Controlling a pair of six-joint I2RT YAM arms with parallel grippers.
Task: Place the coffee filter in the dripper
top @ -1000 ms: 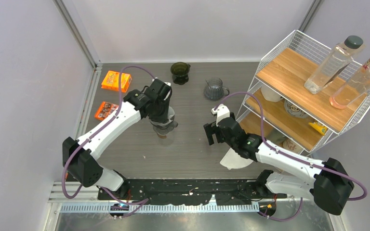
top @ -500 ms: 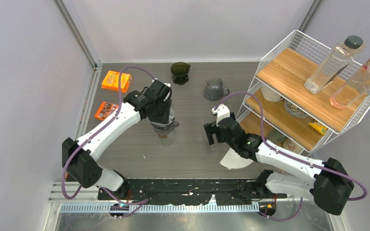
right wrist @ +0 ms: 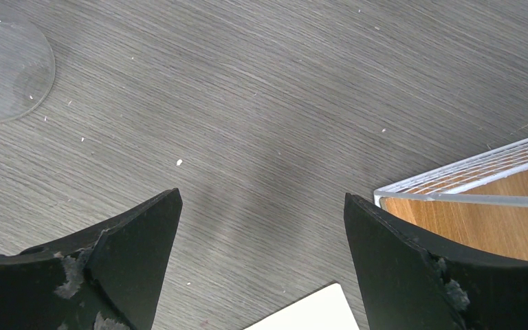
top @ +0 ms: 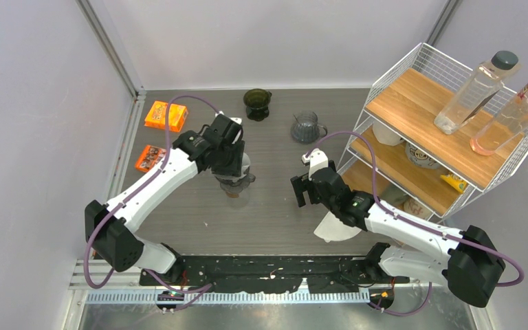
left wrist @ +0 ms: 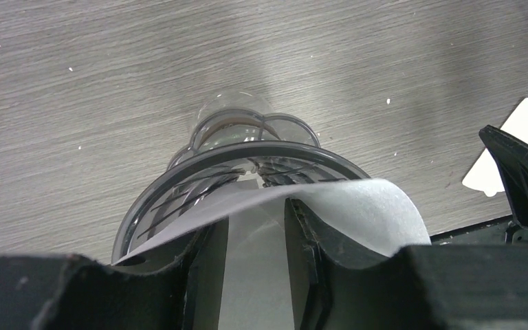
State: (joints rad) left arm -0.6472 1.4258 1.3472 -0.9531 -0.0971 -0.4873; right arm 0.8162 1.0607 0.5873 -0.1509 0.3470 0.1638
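The white paper coffee filter (left wrist: 357, 206) lies curved across the near rim of the smoky clear plastic dripper (left wrist: 179, 185), which sits on a clear glass server on the grey wood-grain table (left wrist: 75, 103). The left gripper (left wrist: 256, 221) straddles the filter's edge, its jaws parted with a gap between them, not pinching the paper. The right gripper (right wrist: 261, 196) hovers well apart, spread wide and empty, near a flat white sheet (right wrist: 309, 311)

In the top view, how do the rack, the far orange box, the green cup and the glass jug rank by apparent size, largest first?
1. Rack, by far.
2. Orange box, slightly larger than the next two.
3. Glass jug and green cup: they look about alike, so I do not rank them.
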